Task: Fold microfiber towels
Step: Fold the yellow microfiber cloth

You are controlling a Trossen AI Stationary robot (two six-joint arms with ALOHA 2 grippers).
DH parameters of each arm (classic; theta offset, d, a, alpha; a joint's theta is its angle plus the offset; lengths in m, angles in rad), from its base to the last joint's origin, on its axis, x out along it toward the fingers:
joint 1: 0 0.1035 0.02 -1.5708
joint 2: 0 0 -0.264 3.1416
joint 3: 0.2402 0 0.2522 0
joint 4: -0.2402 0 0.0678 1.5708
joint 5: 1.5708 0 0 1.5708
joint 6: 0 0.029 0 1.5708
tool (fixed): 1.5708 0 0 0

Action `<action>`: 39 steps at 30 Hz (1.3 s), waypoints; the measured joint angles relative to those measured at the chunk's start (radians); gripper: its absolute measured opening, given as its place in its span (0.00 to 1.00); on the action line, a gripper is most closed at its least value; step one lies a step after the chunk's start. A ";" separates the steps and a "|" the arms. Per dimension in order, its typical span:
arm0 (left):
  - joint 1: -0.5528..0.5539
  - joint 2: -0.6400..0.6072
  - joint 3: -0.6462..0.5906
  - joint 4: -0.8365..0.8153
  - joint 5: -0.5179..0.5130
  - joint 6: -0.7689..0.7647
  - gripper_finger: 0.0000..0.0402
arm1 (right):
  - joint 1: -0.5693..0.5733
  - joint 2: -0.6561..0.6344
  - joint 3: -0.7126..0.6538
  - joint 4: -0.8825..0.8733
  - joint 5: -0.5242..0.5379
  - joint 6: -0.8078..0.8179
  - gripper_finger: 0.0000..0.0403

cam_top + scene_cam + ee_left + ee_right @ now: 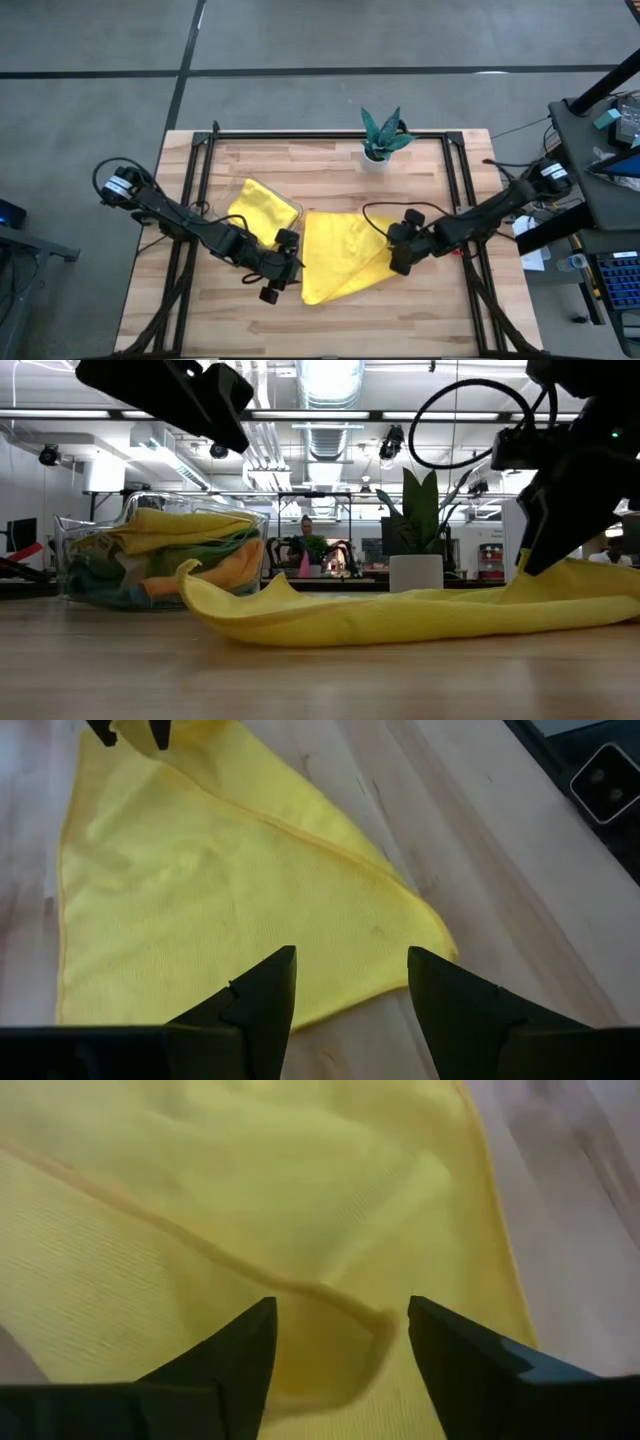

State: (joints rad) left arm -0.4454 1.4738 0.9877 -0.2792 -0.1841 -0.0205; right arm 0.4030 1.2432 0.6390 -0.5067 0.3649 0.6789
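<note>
One yellow microfiber towel [335, 258] lies half-folded on the worktop [330, 330]; two end effectors, left [283, 265] and right [400, 245], both spread, hold nothing.

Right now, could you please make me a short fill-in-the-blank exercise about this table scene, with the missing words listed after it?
1. The towel spread on the table between the two arms is ____ in colour.
2. The other towels are piled in a clear ____ beside the left end effector.
3. The right end effector hangs over the spread towel with its fingers ____.
4. At the table's far edge stands a small ____ in a white pot.

Missing words: yellow; tray; open; plant
</note>
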 joint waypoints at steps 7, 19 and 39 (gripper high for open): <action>-0.001 0.000 -0.038 0.006 0.000 -0.027 0.44 | 0.031 0.001 0.022 0.025 -0.008 -0.043 0.21; -0.079 0.033 -0.049 0.035 -0.005 0.012 0.44 | 0.211 0.003 0.140 0.029 -0.012 0.011 0.02; -0.173 0.251 -0.051 0.243 -0.095 0.079 0.44 | 0.461 0.248 0.244 0.166 0.001 0.167 0.02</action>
State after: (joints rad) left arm -0.6188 1.7243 0.9362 -0.0364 -0.2786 0.0587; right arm 0.8642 1.4911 0.8834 -0.3411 0.3657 0.8458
